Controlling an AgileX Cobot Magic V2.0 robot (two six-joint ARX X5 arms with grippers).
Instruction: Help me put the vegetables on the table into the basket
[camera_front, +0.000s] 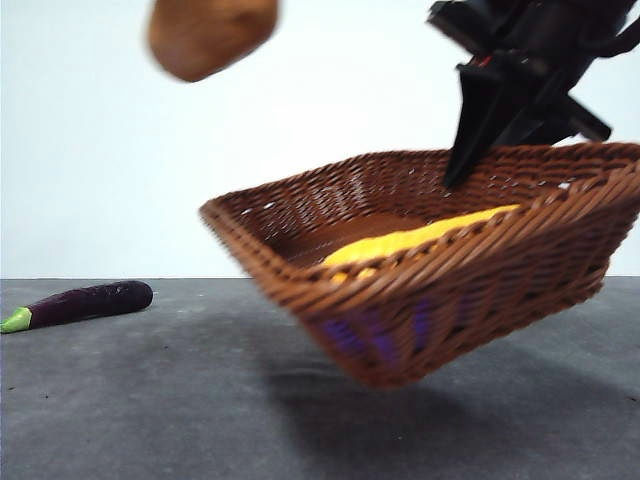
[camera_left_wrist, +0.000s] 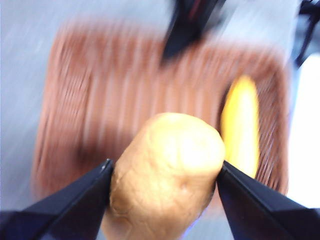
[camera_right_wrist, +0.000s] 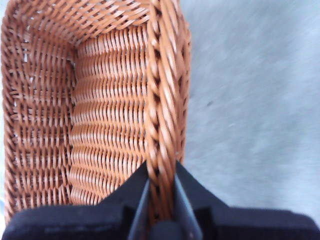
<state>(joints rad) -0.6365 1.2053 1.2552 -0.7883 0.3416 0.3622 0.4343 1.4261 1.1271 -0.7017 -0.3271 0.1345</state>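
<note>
The brown wicker basket (camera_front: 440, 270) hangs tilted above the dark grey table (camera_front: 150, 400), its left end low. My right gripper (camera_right_wrist: 161, 192) is shut on the basket's braided rim (camera_right_wrist: 162, 100); in the front view it comes down from the top right (camera_front: 500, 110). The yellow corn cob (camera_front: 420, 240) lies inside the basket, also in the left wrist view (camera_left_wrist: 241, 125). My left gripper (camera_left_wrist: 165, 185) is shut on the tan potato (camera_left_wrist: 167, 175) and holds it high above the basket; the potato shows at the front view's top left (camera_front: 210, 35). The purple eggplant (camera_front: 85, 303) lies on the table at the left.
The basket (camera_left_wrist: 125, 100) casts a shadow on the table below it. A plain white wall stands behind the table.
</note>
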